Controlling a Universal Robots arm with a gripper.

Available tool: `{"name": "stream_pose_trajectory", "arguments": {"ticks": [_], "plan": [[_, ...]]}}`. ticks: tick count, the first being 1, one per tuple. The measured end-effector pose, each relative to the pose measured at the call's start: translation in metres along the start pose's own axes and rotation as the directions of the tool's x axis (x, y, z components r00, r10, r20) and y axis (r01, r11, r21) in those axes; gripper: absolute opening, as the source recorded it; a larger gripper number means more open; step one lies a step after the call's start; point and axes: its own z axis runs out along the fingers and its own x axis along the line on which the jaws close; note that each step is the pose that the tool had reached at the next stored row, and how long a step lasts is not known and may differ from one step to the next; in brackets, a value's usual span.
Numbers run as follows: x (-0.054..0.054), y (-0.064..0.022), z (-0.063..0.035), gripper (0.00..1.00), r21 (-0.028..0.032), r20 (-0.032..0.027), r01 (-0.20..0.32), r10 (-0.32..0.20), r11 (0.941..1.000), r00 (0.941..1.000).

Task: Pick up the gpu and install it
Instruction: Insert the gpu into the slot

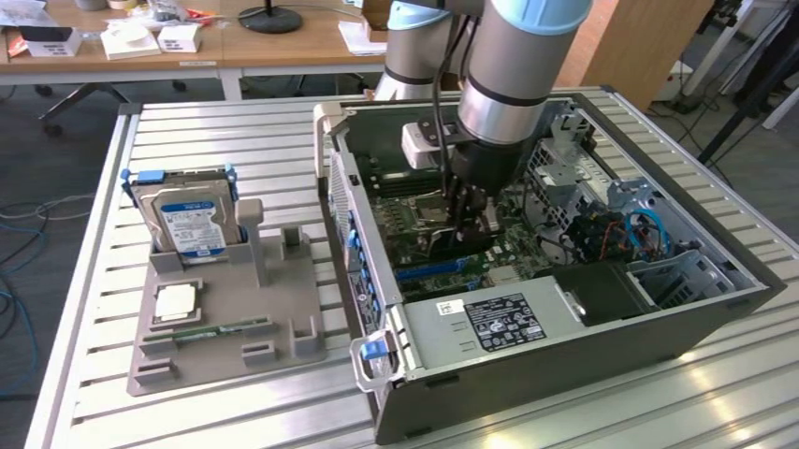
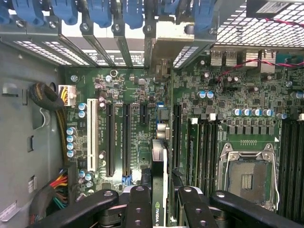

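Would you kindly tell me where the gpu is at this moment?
The gpu is held edge-on by the gripper, inside the open computer case near the exterior view's centre, over the motherboard's expansion slots.

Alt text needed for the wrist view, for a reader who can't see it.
The pincer grips a thin graphics card edge-on over the green motherboard inside an open computer case, near its long black expansion slots. An empty processor socket and a row of blue slot clips are also in view.
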Motion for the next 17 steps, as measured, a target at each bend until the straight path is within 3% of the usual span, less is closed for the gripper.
{"name": "stream_pose_trajectory", "arguments": {"ticks": [17], "plan": [[0.0016,0.0016,0.0001,0.27,-0.0001,-0.0002,0.0,0.0,1.0,1.0]]}}
